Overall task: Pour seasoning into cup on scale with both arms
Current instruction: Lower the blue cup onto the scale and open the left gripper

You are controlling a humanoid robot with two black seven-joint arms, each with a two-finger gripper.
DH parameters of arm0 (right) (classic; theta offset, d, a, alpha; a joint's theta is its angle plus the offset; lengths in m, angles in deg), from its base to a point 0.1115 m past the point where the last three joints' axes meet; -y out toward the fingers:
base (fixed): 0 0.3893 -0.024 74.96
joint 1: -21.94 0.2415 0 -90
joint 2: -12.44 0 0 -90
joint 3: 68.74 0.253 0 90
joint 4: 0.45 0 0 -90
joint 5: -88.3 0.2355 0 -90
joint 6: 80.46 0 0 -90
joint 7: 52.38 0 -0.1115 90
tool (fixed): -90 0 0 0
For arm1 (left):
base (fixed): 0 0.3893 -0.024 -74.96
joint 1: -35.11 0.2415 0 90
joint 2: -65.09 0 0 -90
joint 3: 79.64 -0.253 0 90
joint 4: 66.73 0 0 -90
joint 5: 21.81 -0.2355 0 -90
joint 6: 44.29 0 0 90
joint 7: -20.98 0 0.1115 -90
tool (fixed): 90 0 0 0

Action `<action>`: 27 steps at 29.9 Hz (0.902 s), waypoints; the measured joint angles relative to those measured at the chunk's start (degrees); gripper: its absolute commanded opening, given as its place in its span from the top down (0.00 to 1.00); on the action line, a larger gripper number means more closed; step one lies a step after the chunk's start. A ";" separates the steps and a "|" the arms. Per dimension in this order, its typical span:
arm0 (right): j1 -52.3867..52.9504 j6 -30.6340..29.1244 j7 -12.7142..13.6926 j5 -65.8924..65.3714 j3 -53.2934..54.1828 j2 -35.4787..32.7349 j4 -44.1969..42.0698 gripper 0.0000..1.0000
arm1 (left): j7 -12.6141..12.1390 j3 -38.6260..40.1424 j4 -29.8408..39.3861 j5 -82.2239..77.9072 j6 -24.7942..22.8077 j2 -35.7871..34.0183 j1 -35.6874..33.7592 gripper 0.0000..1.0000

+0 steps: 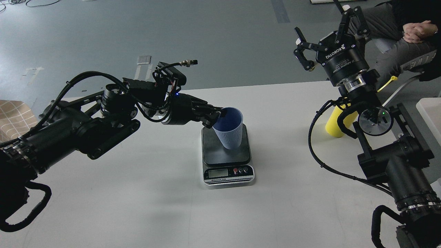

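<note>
A: Where does the cup [228, 132] stand right now?

B: It's over the dark platform of the scale [227, 156], tilted, with its mouth leaning toward the left arm. The left tool [216, 116] is at its rim, fingers closed on the near edge as far as I can make out (the fingers are dark and bunched together, so I wouldn't swear to the exact grip). Whether the base sits flat on the platform I cannot tell.

A: And the seasoning?

B: The seasoning bottle [335, 124] is on the counter [144, 199] at the right, well apart from the scale, mostly hidden behind the right arm. Only its yellow lower body and thin yellow tip show.

A: Is the right tool [322, 39] on it?

B: No. It's raised well above the counter, fingers spread wide, holding nothing.

A: So which step is this?

B: I'd judge it's placing the cup on the scale; pouring hasn't begun. Next, the cup needs to be set upright and steady, then the right arm must come down to the bottle, grasp its body, and carry it over the cup's mouth.
</note>
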 measured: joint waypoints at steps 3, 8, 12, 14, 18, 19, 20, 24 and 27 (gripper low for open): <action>0.06 0.00 0.00 0.00 0.00 0.00 0.00 0.00 | 0.00 -0.08 -0.33 0.00 0.09 0.00 0.06 1.00; 0.08 0.00 -0.03 0.00 -0.01 0.00 -0.06 0.00 | 0.00 -0.10 -0.52 -0.43 0.16 0.00 0.26 1.00; 0.08 0.00 -0.03 0.00 -0.01 0.00 -0.08 0.00 | 0.00 -0.10 -0.98 -1.45 0.54 0.00 0.34 1.00; 0.08 0.00 -0.03 0.00 -0.01 0.00 -0.09 0.00 | 0.00 -0.10 -1.12 -1.63 0.76 0.00 0.35 1.00; 0.07 0.00 -0.04 0.00 -0.01 0.00 -0.08 0.00 | 0.00 -0.10 -1.24 -1.67 0.83 0.00 0.35 1.00; 0.08 0.00 -0.04 0.00 -0.01 0.00 -0.07 0.00 | 0.00 -0.10 -1.29 -1.67 0.83 0.00 0.36 1.00; 0.08 0.00 -0.04 0.00 -0.01 0.00 -0.05 0.00 | 0.00 -0.10 -1.32 -1.67 0.84 0.00 0.43 1.00; 0.08 0.00 -0.04 0.00 -0.01 0.00 -0.04 0.00 | 0.00 -0.10 -1.35 -1.61 0.84 0.00 0.73 1.00; 0.09 0.00 -0.04 0.00 -0.01 0.00 -0.04 0.00 | 0.00 -0.10 -1.68 -1.61 0.84 -0.02 0.83 1.00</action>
